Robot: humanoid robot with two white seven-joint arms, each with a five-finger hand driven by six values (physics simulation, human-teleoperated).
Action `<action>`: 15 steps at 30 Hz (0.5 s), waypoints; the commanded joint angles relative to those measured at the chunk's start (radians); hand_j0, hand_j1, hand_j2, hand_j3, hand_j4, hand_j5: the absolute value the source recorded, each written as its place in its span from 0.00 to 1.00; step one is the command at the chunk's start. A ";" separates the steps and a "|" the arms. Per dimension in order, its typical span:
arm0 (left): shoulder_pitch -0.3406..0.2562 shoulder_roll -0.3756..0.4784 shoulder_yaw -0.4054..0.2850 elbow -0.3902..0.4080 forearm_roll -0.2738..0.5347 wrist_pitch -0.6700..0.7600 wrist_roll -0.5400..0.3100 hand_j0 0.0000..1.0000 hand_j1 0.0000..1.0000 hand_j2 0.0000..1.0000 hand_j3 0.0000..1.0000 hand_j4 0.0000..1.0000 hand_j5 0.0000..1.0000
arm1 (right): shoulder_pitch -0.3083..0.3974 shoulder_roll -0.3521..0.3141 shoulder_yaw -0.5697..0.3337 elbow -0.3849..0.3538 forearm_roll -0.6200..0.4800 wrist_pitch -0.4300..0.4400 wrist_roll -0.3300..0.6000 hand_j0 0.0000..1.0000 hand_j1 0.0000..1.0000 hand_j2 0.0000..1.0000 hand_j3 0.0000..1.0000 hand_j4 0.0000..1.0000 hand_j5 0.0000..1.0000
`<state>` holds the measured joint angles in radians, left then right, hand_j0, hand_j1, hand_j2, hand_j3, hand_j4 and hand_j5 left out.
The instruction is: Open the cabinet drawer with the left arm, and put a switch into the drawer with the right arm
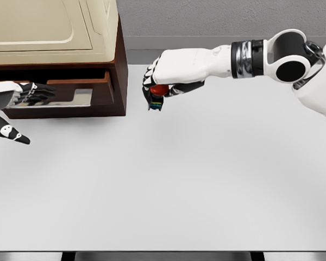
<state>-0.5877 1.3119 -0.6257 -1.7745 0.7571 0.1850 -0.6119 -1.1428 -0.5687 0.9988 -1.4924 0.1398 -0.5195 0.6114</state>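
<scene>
Gripping the switch [156, 93] just right of the cabinet [117, 60], the right hand [158, 87] needed leftward travel over the open drawer [70, 98]; the left hand [30, 93] rested there, its grasp unclear.

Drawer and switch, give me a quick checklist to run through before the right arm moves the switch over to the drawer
1. Drawer pulled out of the cabinet: ok, its tray shows in front of the cabinet face.
2. Switch held by the right hand: ok, the fingers are curled around it and it hangs above the table.
3. Switch over the drawer: not ok, it is to the right of the cabinet's corner, not yet above the opening.
4. Left hand clear of the opening: not ok, it sits at the drawer's left part.
5. Room inside the drawer: cannot tell, only part of its interior shows.
</scene>
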 commanded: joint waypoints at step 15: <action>0.012 0.053 -0.019 0.012 -0.078 0.024 0.001 1.00 1.00 1.00 1.00 1.00 1.00 | -0.054 0.023 0.021 -0.008 -0.026 0.032 -0.001 0.48 0.48 0.48 0.48 0.48 0.48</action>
<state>-0.5754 1.3549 -0.6246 -1.7780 0.8486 0.2222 -0.6179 -1.2011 -0.5452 1.0172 -1.4982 0.1188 -0.4931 0.6111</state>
